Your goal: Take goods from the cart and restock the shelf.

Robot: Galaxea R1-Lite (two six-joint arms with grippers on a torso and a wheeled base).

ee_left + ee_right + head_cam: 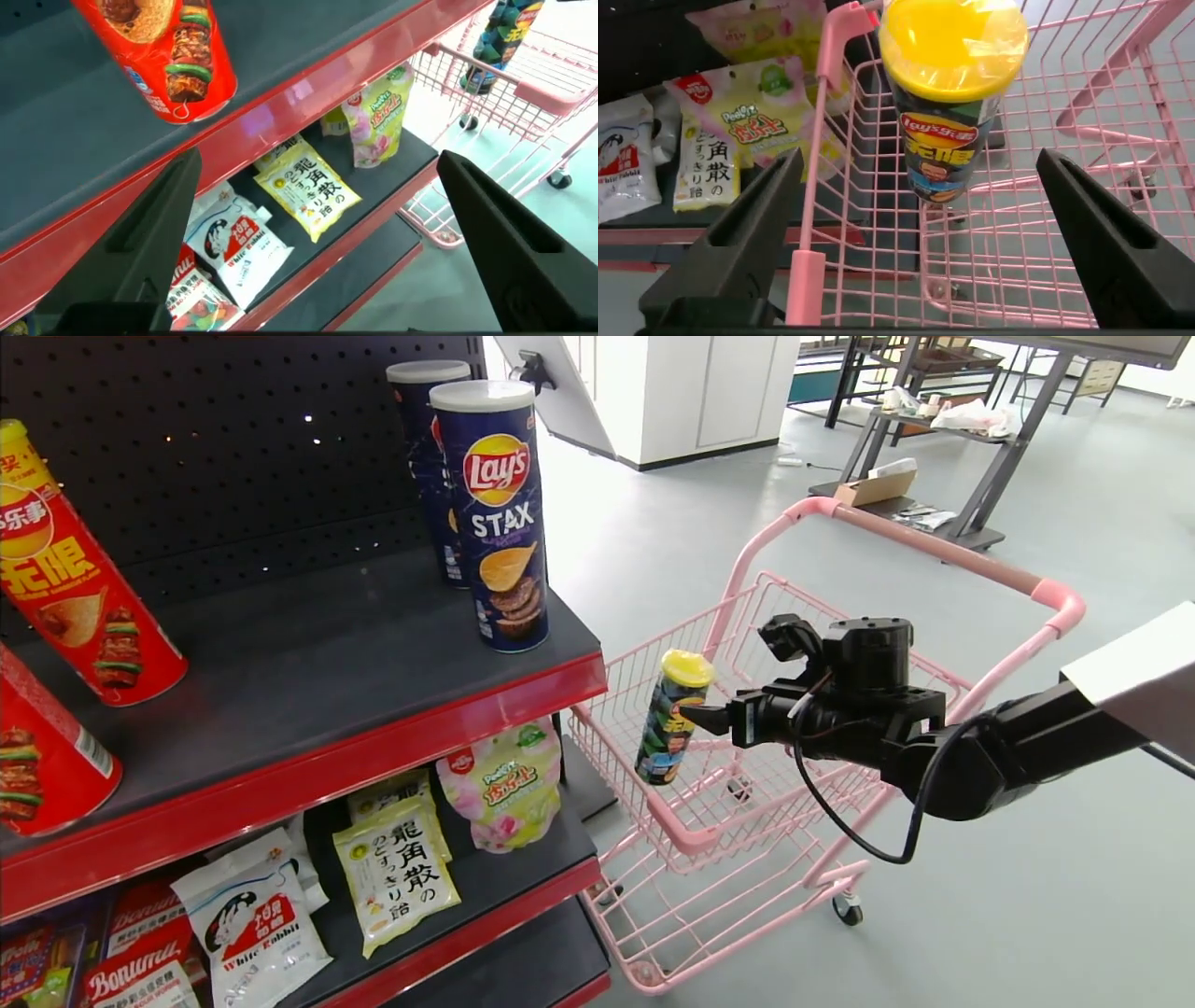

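Observation:
A dark chip can with a yellow lid (670, 719) stands tilted in the near corner of the pink cart (794, 803), by the shelf. My right gripper (733, 674) hovers open just to the right of its upper part. From the right wrist the can (951, 103) sits between and beyond the spread fingers (738, 233), untouched. My left gripper (318, 243) is open and empty in front of the red-edged shelf (280, 112), below a red chip can (173, 51). The shelf's top deck (308, 653) holds two navy chip cans (495, 513) and two red ones (70, 579).
Snack bags (397, 868) fill the lower shelf level. The cart's pink handle (943, 546) rises behind my right arm. Open grey floor lies to the right; metal racks and a white cabinet stand far back.

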